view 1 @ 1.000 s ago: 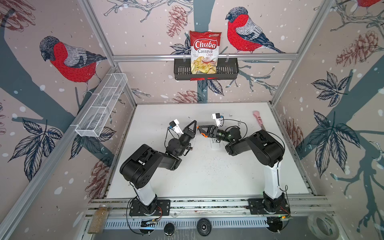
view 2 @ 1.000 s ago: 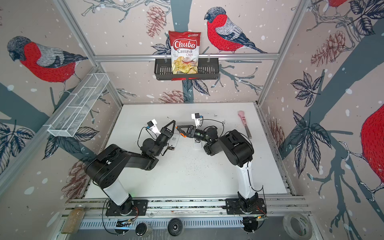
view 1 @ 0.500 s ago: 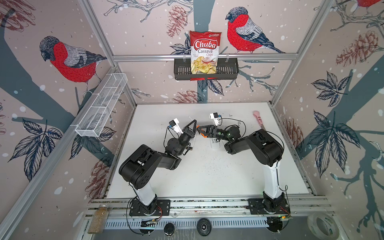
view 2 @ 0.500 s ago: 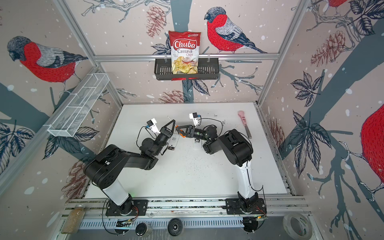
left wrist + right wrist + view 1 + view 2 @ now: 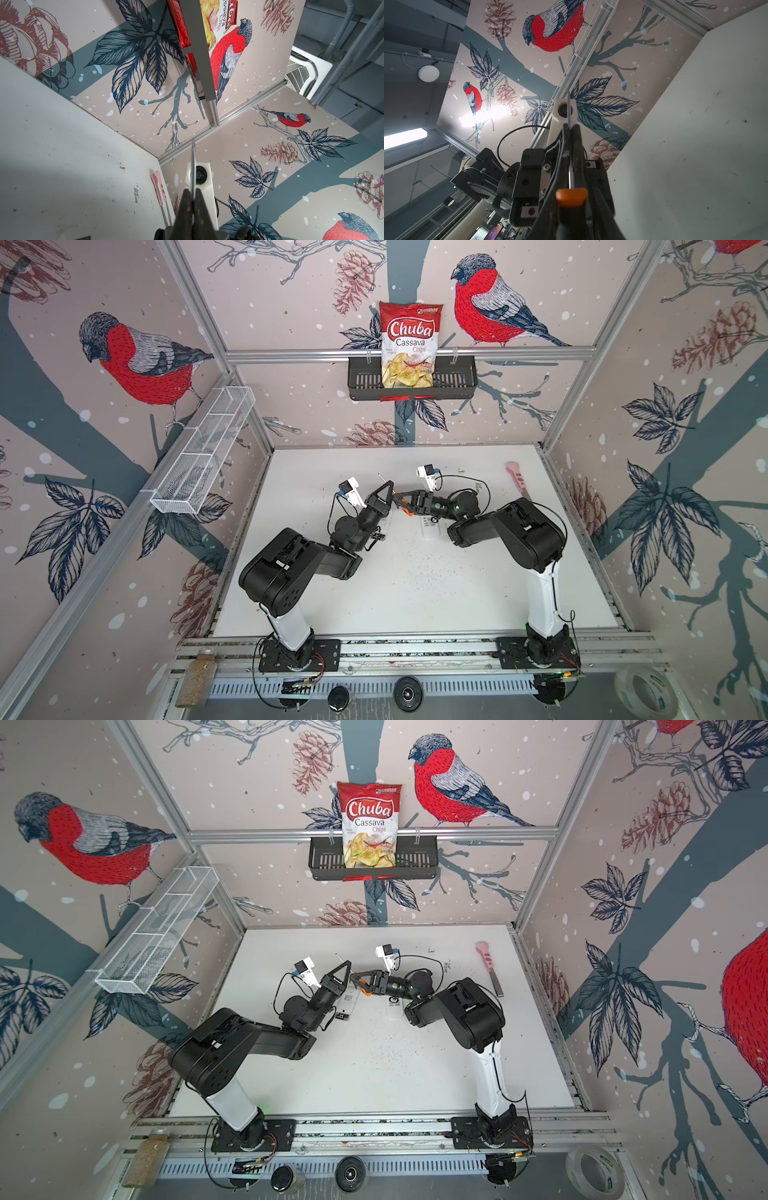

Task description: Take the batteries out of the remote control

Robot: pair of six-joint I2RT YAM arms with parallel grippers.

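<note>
**Holds screwdriver in both jaws**

Clenches left jaws on shaft, right jaws on orange handle, above desk. Cannot tell batteries for sure: sees dark bit at remote end, on desk under left jaws.

The remote lies at the middle of the counter under the left arm. Another remote lies just right of it, under the right arm. A knife lies near the far right edge. Behind, a chips bag stands in a wall basket.
</note>
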